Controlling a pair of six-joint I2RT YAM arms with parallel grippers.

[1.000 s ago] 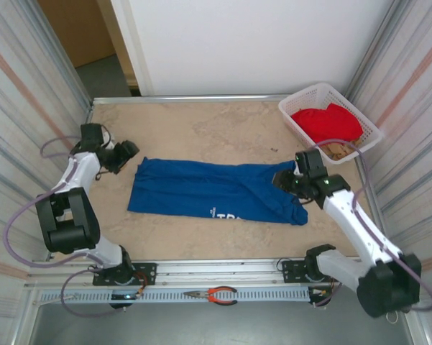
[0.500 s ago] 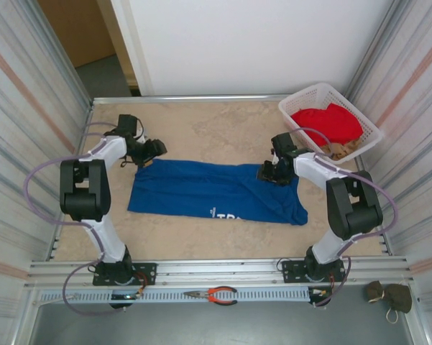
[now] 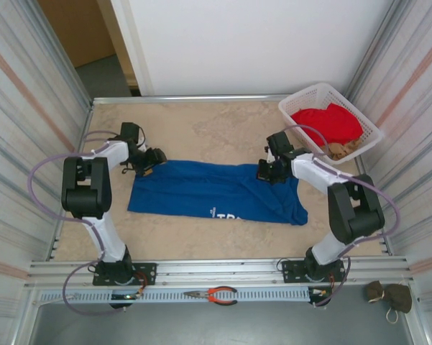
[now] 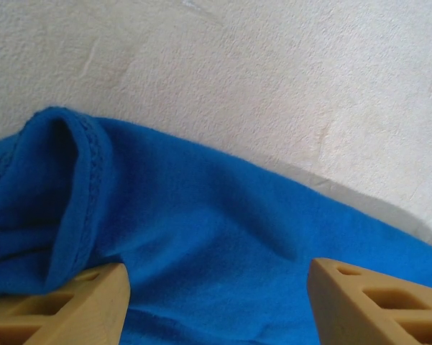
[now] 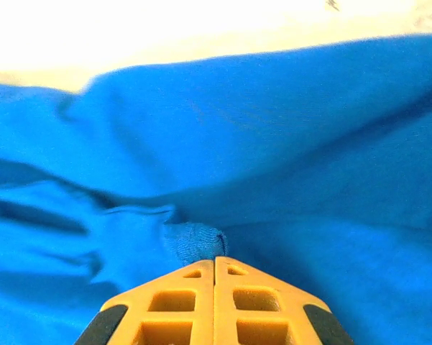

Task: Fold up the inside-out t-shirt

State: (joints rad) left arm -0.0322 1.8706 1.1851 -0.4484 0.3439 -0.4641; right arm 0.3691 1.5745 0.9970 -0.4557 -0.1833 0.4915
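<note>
T-shirt [image 3: 216,190] lay flat as a long blue band across the middle of the top view, on the table [image 3: 201,122], white lettering at its lower edge. Right gripper [image 3: 267,172] sat at the band's upper right, jaws pressed together with a nub of cloth puckered at the tips (read as a thin pinch). Left gripper [image 3: 149,159] sat at the upper-left corner, jaws wide, straddling cloth beside the stitched hem [image 4: 86,187], nothing clamped. Fabric looked light and limp; it would likely sag and drag. Best hold: hemmed corners, all layers.
</note>
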